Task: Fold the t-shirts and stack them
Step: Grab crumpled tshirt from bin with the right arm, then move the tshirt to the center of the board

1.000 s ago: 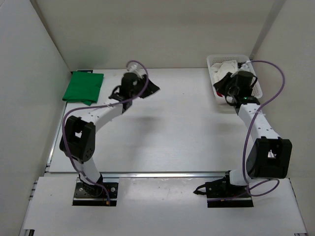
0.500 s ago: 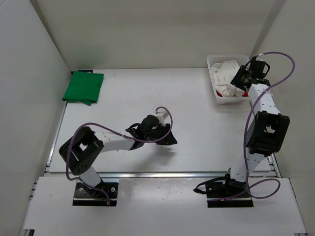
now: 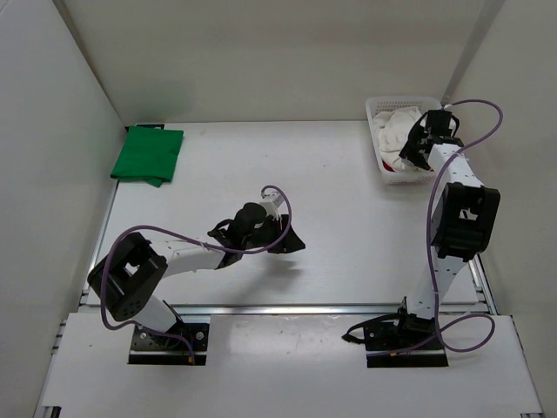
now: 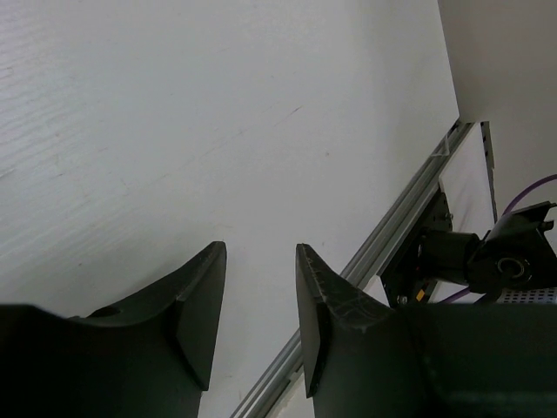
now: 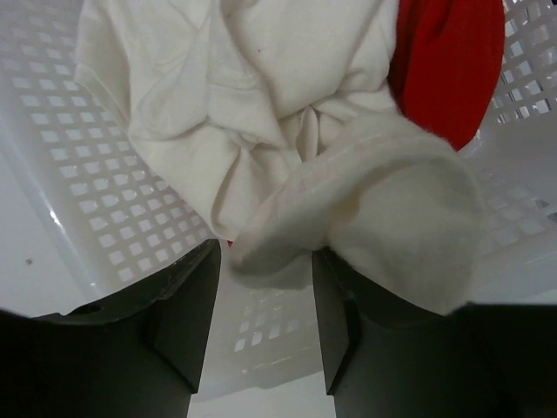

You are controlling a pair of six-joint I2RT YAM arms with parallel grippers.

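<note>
The right gripper point(image 5: 265, 261) is spread, and white mesh shows through the gap between its jaws. A rounded fold of the white t-shirt point(image 5: 218, 104) lies across the tips and drapes over the finger point(image 5: 348, 322) on the 3 o'clock side of the wrist view. I cannot tell whether either pad presses on the fold. The rest of that shirt is bunched in the basket point(image 5: 61, 200). The red t-shirt point(image 5: 444, 70) is tucked against it at 1 o'clock in the wrist view. From above, the basket sits at the bench's point(image 3: 348, 218) 1 o'clock corner.

The left gripper point(image 4: 259, 261) is also spread, with nothing between its jaws. It is low over bare bench near the middle, a little toward 6 o'clock. The green t-shirt point(image 3: 148, 155) lies folded flat at the 10 o'clock corner, well apart from both grippers.
</note>
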